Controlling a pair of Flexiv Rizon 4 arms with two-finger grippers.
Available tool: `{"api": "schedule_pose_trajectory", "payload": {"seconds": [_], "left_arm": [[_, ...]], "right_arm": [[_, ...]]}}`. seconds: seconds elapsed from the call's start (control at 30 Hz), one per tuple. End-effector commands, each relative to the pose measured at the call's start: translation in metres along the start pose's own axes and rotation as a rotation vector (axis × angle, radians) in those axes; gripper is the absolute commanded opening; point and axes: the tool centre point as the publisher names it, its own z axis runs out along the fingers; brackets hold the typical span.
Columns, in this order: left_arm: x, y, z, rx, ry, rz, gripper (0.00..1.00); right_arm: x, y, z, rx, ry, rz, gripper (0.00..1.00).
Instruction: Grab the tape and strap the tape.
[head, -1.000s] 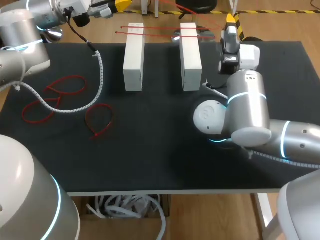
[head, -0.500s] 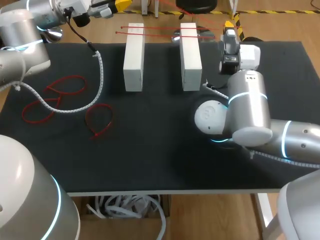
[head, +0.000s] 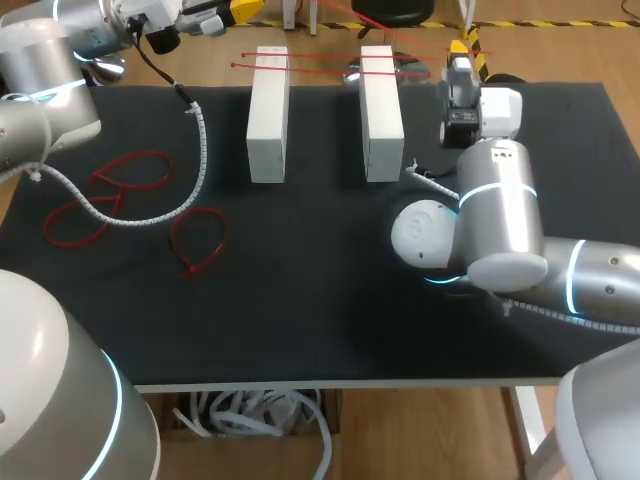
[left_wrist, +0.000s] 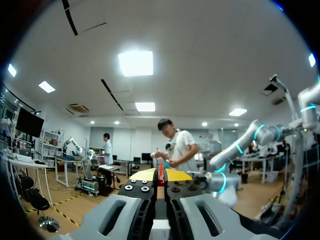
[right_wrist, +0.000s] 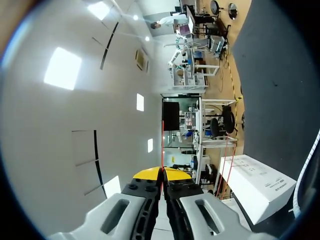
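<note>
Firmly closed, left jaws pinch a red tape (left_wrist: 161, 172), and right jaws a thin red strip (right_wrist: 162, 145).

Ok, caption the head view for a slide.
Two white blocks on the black table, loose red ties at left.

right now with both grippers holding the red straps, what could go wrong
1. The right gripper and left gripper pinch thin red straps only at their tips; one could slip out.
2. The straps cross two white blocks; pulling may shift them.
3. The left arm's cable lies by loose red loops and could drag them.
</note>
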Motion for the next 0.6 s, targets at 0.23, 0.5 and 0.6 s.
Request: {"api": "schedule_pose_trajectory", "payload": {"seconds": [0.23,0.5,0.6], "left_arm": [[0.001,-0.001,0.0,-0.002,-0.003,-0.001,0.0],[0.001,-0.001,0.0,-0.002,-0.003,-0.001,0.0],[0.001,-0.001,0.0,-0.002,-0.003,-0.001,0.0]], "right_arm": [[0.016,0.0,-0.005,0.003,0.004,0.017,0.0],[0.023,0.003,-0.008,-0.006,0.018,0.014,0.0],[0.022,0.003,-0.01,-0.009,0.013,0.005,0.0]]}}
